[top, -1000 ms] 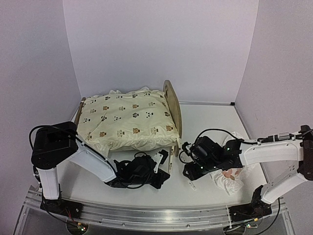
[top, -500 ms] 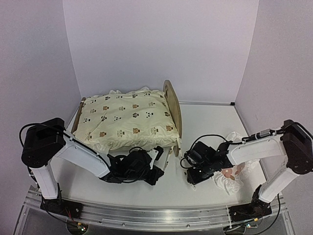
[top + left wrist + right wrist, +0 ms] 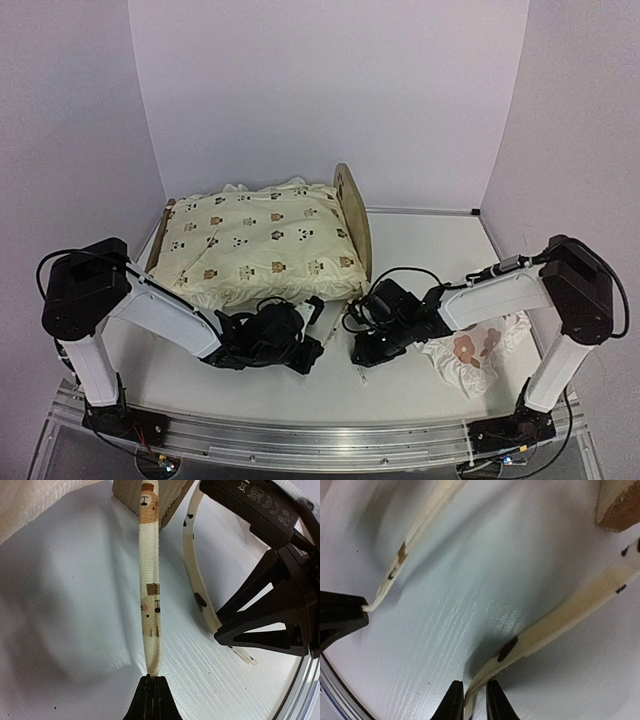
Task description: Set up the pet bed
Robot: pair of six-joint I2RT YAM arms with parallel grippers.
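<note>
The pet bed (image 3: pixel 352 215) stands at ten o'clock on the table (image 3: pixel 430 240), with the printed cushion (image 3: pixel 260 245) laid in it. At the bed's five o'clock corner your left gripper (image 3: pixel 152 680) is pinched tight on one tie string (image 3: pixel 150 595), drawn taut past the wooden leg (image 3: pixel 172 495). Your right gripper (image 3: pixel 470 695) straddles the second tie string (image 3: pixel 555 622) with its jaws narrow; whether they bite cannot be told. Confirm that grip before pulling, then hold both strings low and taut to cross them around the leg.
</note>
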